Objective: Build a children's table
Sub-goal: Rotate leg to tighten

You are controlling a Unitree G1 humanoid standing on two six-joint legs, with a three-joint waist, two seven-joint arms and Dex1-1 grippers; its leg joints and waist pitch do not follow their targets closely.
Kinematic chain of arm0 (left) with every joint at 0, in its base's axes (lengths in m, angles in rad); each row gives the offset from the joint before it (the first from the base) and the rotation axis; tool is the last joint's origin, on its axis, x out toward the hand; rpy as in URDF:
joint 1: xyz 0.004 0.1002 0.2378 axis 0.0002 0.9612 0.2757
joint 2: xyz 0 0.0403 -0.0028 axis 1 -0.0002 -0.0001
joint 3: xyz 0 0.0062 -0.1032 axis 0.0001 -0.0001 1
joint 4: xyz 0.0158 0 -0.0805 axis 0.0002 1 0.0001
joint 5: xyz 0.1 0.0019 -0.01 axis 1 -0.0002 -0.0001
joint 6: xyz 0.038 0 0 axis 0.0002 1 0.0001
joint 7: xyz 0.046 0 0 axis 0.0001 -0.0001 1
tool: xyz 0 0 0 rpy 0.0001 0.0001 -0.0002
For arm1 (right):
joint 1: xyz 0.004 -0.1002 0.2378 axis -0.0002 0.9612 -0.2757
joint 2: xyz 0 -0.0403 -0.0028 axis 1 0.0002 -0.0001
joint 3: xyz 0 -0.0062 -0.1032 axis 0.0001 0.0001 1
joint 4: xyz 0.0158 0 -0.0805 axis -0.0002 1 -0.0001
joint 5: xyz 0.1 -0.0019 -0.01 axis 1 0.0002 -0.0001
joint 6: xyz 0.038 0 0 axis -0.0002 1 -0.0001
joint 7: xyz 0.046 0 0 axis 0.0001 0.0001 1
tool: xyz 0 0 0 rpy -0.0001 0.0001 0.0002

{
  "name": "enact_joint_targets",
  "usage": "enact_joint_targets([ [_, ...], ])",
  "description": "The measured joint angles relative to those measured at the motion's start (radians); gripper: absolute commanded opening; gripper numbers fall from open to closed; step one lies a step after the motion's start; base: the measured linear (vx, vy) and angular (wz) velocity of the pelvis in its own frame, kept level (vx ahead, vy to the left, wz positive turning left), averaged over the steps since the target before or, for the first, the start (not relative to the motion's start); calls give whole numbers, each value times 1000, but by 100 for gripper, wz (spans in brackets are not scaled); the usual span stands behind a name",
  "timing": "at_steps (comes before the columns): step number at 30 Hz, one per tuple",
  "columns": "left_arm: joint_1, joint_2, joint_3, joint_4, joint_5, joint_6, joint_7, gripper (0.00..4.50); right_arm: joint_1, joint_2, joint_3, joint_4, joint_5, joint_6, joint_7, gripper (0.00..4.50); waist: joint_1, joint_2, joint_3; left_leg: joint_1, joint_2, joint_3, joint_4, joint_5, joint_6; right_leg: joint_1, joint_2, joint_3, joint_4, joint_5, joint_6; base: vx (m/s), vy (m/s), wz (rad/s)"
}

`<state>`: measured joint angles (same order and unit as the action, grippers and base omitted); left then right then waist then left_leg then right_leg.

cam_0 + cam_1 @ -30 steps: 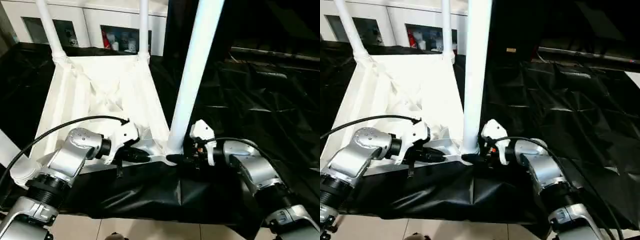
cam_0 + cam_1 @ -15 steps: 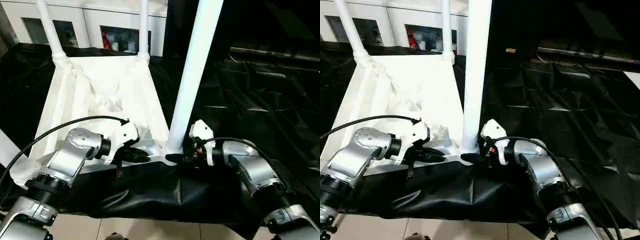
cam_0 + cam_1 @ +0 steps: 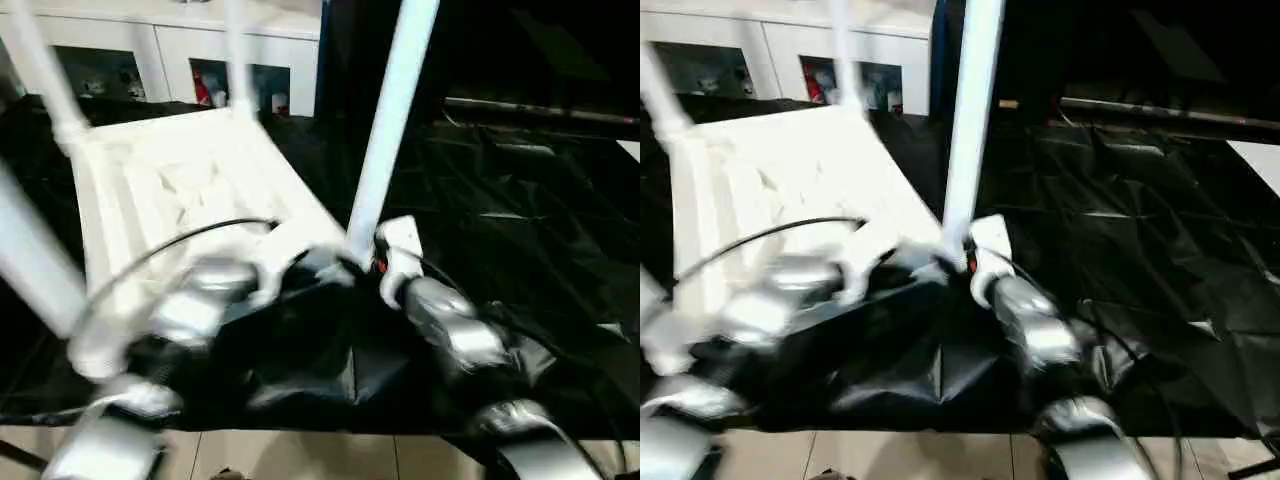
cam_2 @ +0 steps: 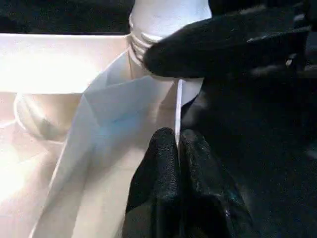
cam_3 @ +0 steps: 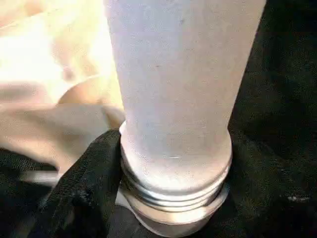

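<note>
Head pair downward; wrist cameras close on leg (image 5: 173, 99) base.

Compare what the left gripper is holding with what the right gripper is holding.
The left gripper pinches the thin flat edge of the tabletop between closed fingers; the right gripper wraps the round threaded base of the near leg. The tabletop lies upside down on the black sheet; the leg stands up from its corner socket. The rim is a thin sheet edge; the leg base is a thick tube. Both parts are white plastic.

Left end effector (image 4: 177, 148) closed, right (image 5: 89, 198) seemingly gripping.
</note>
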<state>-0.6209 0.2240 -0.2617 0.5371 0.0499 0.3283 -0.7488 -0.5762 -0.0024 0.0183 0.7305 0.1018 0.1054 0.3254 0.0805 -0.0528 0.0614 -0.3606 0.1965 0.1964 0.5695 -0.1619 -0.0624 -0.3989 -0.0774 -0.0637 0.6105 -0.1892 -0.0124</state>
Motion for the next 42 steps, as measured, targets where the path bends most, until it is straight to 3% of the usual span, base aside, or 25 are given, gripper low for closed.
enact_joint_targets([
  [5,-6,-21,-6,5,18,-9,19,0,-9,11,-20,19,0,-26,-18,275,6,1,-1,-1,0,0,-3,0,0,0,0,0,-1,0,0,0,0,0],
  [6,-6,-17,-7,5,19,-15,14,0,-8,11,-20,21,0,-31,-14,331,6,1,-1,-1,0,0,-3,0,0,-1,0,0,-1,1,-1,0,0,0],
  [10,-6,1,-8,8,20,-32,-5,0,-8,13,-23,24,13,-43,24,352,5,2,-1,0,0,0,-5,0,0,-2,0,0,0,0,0,0,0,0],
  [11,-6,16,-9,6,19,-44,-19,0,-9,11,-21,27,11,-48,41,381,4,3,0,-1,0,0,-5,0,0,-2,0,0,0,-1,2,0,0,0],
  [16,19,88,-9,-25,10,-93,-103,0,-2,-76,47,-5,2,-45,230,381,-5,3,0,-5,0,0,-5,0,0,-5,1,0,-1,1,-2,0,0,0],
  [23,89,216,-6,-101,-67,-141,-333,0,49,-270,164,-167,1,-31,595,381,4,3,0,-6,1,1,-7,-1,0,-7,1,-1,-1,-2,-2,0,0,0],
  [29,119,251,-14,-149,-100,-144,-453,0,51,-273,198,-179,2,-37,685,381,21,2,1,-8,0,2,-5,-1,0,-7,0,0,-1,-2,-2,0,0,0],
  [38,120,260,-20,-153,-108,-138,-481,0,54,-274,211,-187,3,-28,705,381,22,1,1,-8,0,1,-5,-1,0,-6,0,-1,-1,-2,-2,0,0,0],
  [42,120,260,-19,-153,-108,-138,-481,0,54,-272,212,-186,3,-28,709,355,22,1,1,-8,0,2,-5,-1,0,-6,0,-1,0,-2,-2,0,0,0],
])
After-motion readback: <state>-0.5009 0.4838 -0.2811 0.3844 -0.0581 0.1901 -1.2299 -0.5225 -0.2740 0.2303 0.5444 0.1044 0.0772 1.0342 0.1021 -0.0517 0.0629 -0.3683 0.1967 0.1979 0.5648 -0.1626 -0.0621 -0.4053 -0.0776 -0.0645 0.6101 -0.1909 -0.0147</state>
